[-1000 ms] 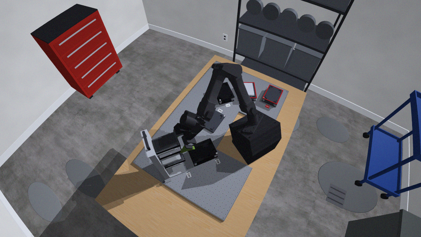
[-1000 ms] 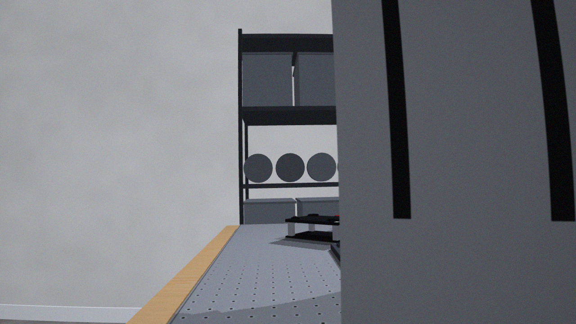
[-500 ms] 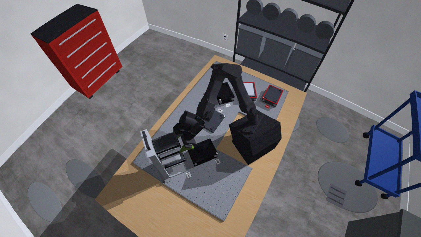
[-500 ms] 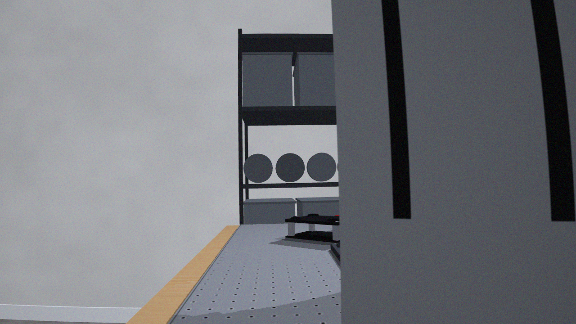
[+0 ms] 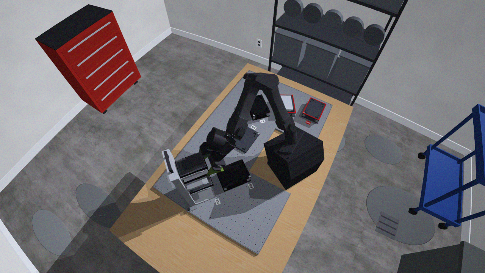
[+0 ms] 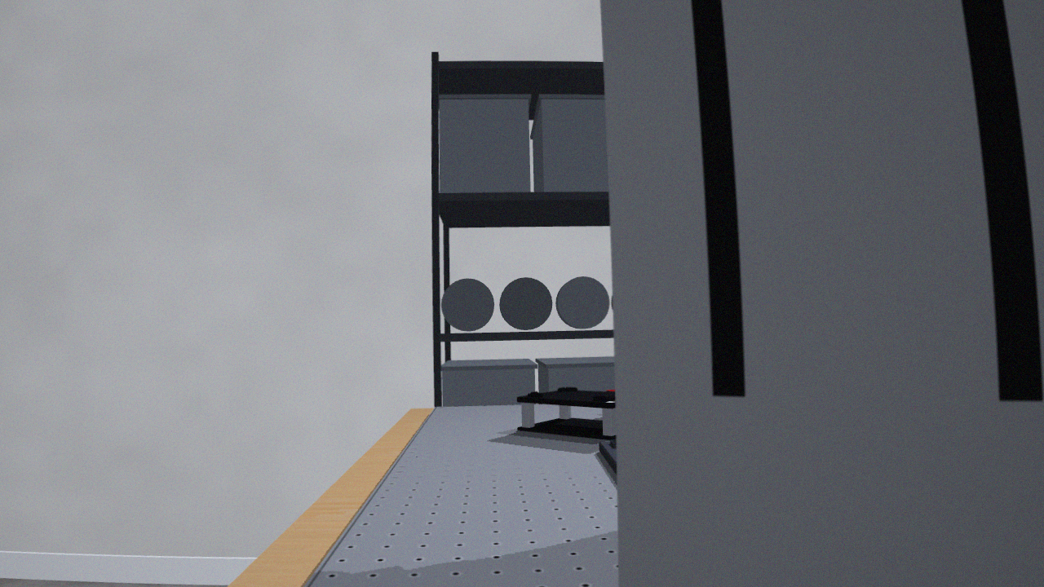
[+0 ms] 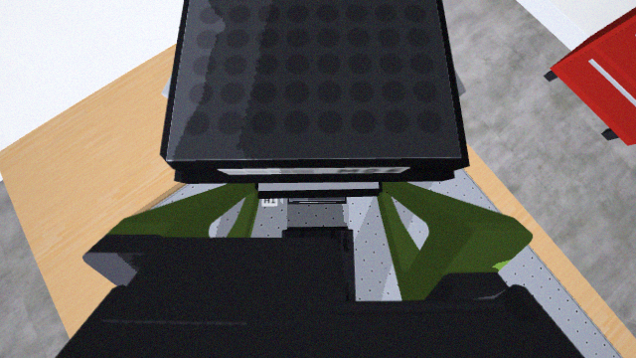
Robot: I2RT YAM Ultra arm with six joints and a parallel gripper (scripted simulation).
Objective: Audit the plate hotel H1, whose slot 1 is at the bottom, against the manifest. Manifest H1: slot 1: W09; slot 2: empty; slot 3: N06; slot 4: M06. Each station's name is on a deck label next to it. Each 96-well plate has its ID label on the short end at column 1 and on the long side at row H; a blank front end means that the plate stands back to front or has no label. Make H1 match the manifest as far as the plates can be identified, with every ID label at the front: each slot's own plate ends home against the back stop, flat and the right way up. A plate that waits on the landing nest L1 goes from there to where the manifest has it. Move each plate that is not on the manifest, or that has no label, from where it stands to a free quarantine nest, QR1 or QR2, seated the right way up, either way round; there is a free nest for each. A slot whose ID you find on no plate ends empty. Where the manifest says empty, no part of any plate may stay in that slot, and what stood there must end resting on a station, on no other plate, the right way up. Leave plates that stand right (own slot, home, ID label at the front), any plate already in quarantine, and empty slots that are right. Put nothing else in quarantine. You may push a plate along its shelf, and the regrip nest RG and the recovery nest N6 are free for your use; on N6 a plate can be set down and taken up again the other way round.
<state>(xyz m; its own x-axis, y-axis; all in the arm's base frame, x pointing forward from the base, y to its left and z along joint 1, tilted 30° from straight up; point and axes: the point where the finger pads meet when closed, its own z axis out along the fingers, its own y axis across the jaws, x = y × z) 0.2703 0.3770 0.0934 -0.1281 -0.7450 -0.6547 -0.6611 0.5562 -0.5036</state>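
Note:
Plate M06 (image 5: 190,165) (image 7: 318,99) sits in the top slot of hotel H1 (image 5: 173,169), its ID label at the front. My gripper (image 7: 318,179) reaches in below it. The fingers stand at both sides of a narrower-looking plate (image 7: 319,187) in slot 3, with no gap visible, and seem shut on it. Most of that plate is hidden under M06, and I read no ID on it. A lower plate (image 7: 316,200) shows only as a small dark edge. The lower slots are partly hidden in both views.
Regrip nest RG (image 5: 233,174) stands just in front of H1. Recovery nest N6 (image 5: 249,139) and landing nest L1 (image 5: 260,107) (image 6: 565,398) lie beyond, with no plate visible. One red-rimmed quarantine nest (image 5: 294,108) bears a pale plate (image 5: 288,102); the other (image 5: 313,107) looks empty.

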